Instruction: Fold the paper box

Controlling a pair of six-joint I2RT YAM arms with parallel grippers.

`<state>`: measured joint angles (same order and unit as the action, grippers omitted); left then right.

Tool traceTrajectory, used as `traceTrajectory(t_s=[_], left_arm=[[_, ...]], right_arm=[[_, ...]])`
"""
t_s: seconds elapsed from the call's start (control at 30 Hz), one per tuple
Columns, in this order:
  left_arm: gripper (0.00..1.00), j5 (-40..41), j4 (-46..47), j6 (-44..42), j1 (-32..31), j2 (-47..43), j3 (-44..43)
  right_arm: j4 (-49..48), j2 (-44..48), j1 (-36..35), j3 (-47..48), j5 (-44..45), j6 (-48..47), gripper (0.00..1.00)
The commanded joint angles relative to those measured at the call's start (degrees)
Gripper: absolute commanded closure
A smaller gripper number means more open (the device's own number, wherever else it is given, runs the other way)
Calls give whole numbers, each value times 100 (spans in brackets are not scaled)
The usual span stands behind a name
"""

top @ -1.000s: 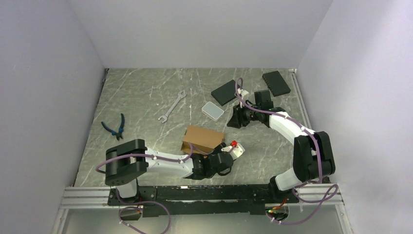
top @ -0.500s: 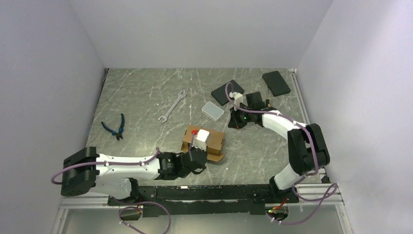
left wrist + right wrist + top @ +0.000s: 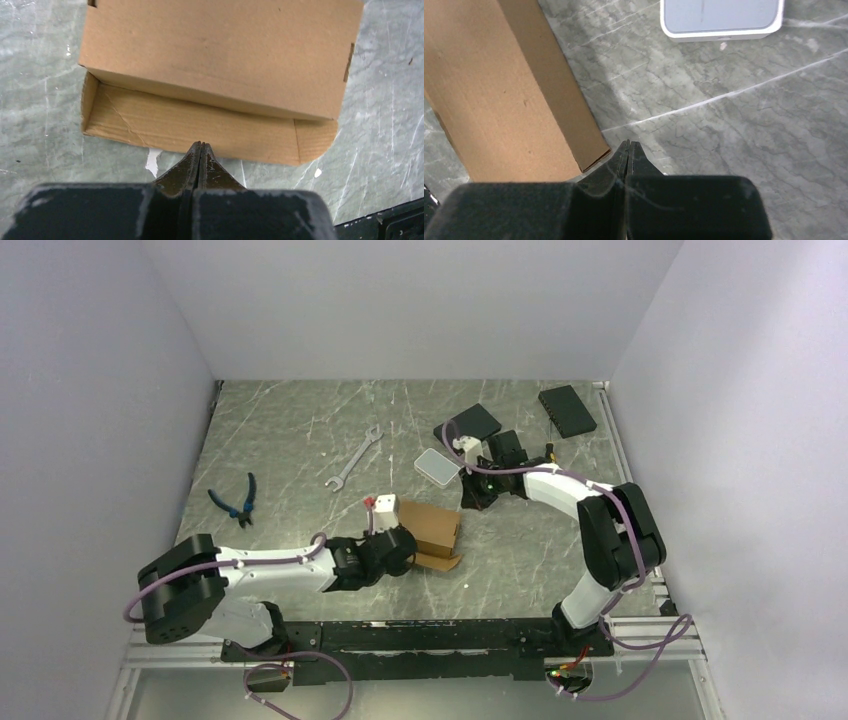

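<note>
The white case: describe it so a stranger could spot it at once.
Start at the grey marbled table, right of centre. Between the silver wrench and a black slab lies the white case. It alone is pale, small and round-cornered.

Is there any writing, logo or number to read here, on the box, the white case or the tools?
None can be read.
Plain brown corrugated cardboard box: no print on the faces shown.
Small translucent white case: only a faint dark line, no letters.
Far-right black flat slab, silver wrench, blue-handled pliers: too small to tell.
</note>
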<state>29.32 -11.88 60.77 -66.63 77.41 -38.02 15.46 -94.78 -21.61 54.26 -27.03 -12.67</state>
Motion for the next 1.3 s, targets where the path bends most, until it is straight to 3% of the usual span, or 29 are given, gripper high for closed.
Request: traceTrajectory(t_s=[0.0, 0.3, 0.73, 0.9, 1.0, 1.1, 1.2, 1.27], left_arm=[[100, -286, 107, 152, 341, 21, -225], [100, -730, 177, -141, 1009, 179, -311], [100, -1497, 235, -1455, 2215, 428, -907], [100, -1928, 36, -2324, 2262, -200, -801], [74, -2972, 226, -3059, 2260, -999, -349], [62, -4485, 965, -3596, 2260, -1601, 264], [52, -5136, 1743, -3782, 2154, -1844, 797], [37, -5004, 2193, -3927, 1911, -1884, 1020]], right_arm=[[151, -6, -112, 216, 12, -243, 100], [562, 115, -439, 269, 67, -682, 100], [1490, 257, -757, 355, -738, -1257, 100], [1404, 580, -532, 384, -59, -1225, 97], [1604, 1027, -190, 443, -289, -1567, 95], [1771, 1541, -125, 367, -896, -2144, 90], [2045, 1982, -125, 249, -1776, -2944, 68], [2054, 2251, -125, 42, -2276, -3411, 55]])
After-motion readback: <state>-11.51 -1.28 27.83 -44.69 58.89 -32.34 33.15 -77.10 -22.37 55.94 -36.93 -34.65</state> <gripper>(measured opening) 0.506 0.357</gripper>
